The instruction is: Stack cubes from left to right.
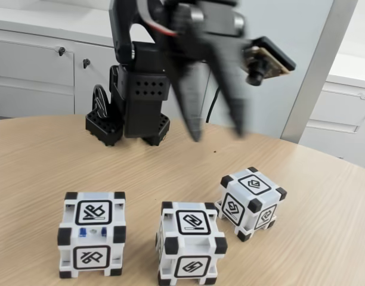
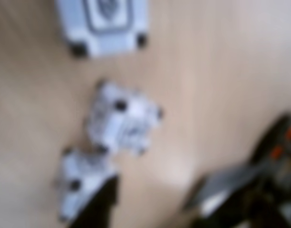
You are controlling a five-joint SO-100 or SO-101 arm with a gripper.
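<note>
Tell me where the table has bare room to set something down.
Bare: the wide strip between the arm's base and the three cubes, under the raised open gripper. Crowded: the front row, left cube, middle cube, right cube.

A light wood-grain table (image 1: 45, 161) with a rounded far edge fills the lower part of the fixed view. Behind it at the left stand pale grey cabinets (image 1: 33, 65) with two small dark knobs (image 1: 62, 51), one on each of two neighbouring door fronts. A grey upright post (image 1: 316, 65) slants up at the right, and past it sits another pale cabinet (image 1: 349, 113). In the blurred wrist view the same wood surface seems to run across the picture.
</note>
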